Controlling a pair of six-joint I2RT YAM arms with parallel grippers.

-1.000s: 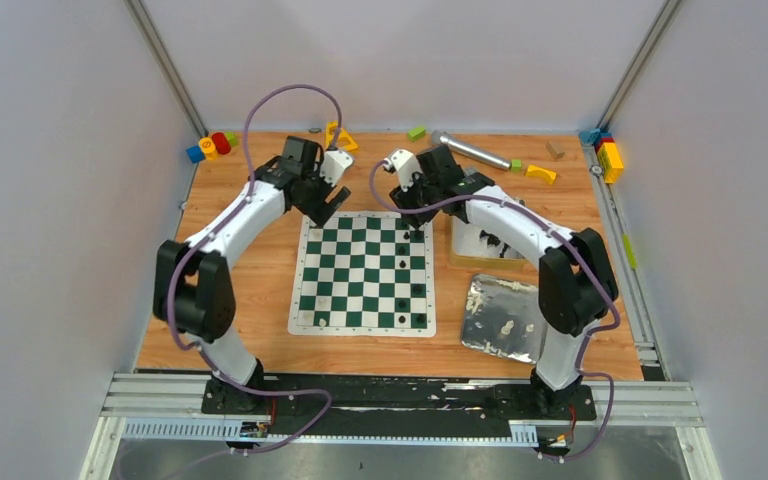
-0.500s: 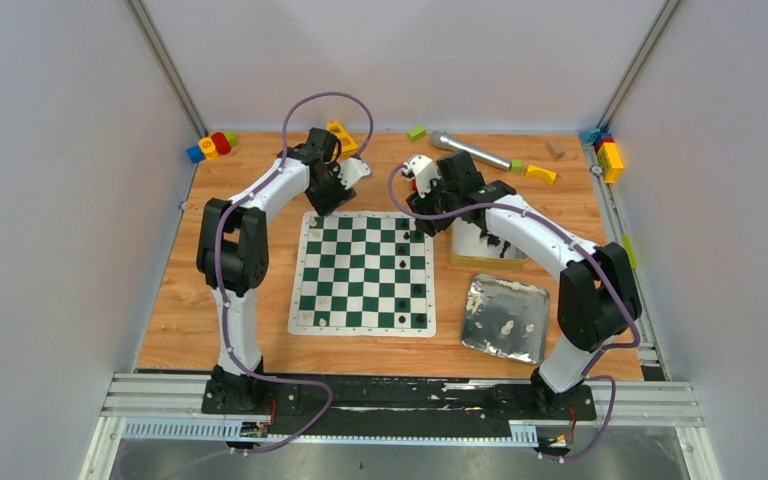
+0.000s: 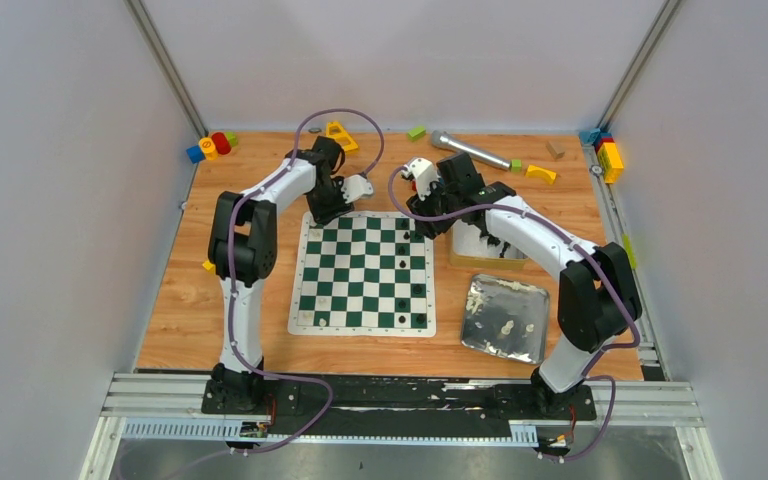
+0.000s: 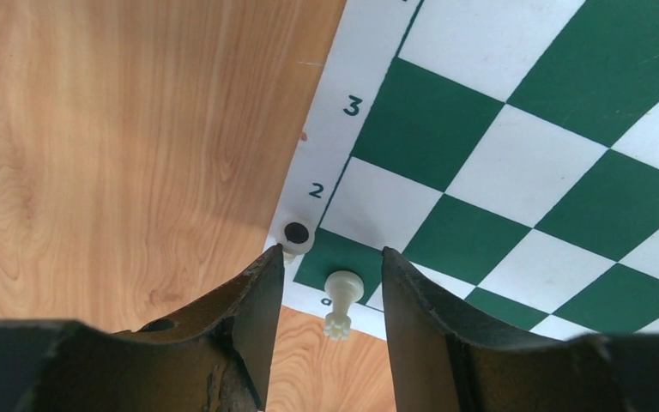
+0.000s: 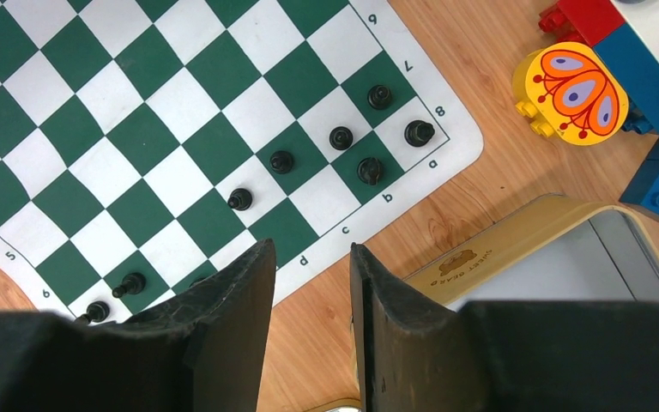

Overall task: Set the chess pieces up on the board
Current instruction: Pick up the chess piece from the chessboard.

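Observation:
The green-and-white board (image 3: 360, 272) lies mid-table. My left gripper (image 3: 343, 200) hangs open over its far left corner. In the left wrist view the open gripper (image 4: 332, 253) straddles a cream-white piece (image 4: 341, 296) on the corner green square, touching neither finger. A second cream piece (image 4: 296, 233) lies by the left fingertip on the border. My right gripper (image 3: 438, 212) is open and empty (image 5: 311, 247) over bare wood beside the board's right edge. Several black pieces (image 5: 370, 169) stand along that edge.
A cream-rimmed tin (image 3: 480, 245) with black pieces sits right of the board, and a silver tin lid (image 3: 505, 318) with white pieces lies nearer. Toy blocks (image 3: 210, 147) and a silver cylinder (image 3: 470, 150) lie along the back. A yellow round block (image 5: 575, 90) is near the right wrist.
My left arm has stretched out and its gripper has come down at the board's far left corner. My right gripper has shifted a little by the board's far right corner and then stayed.

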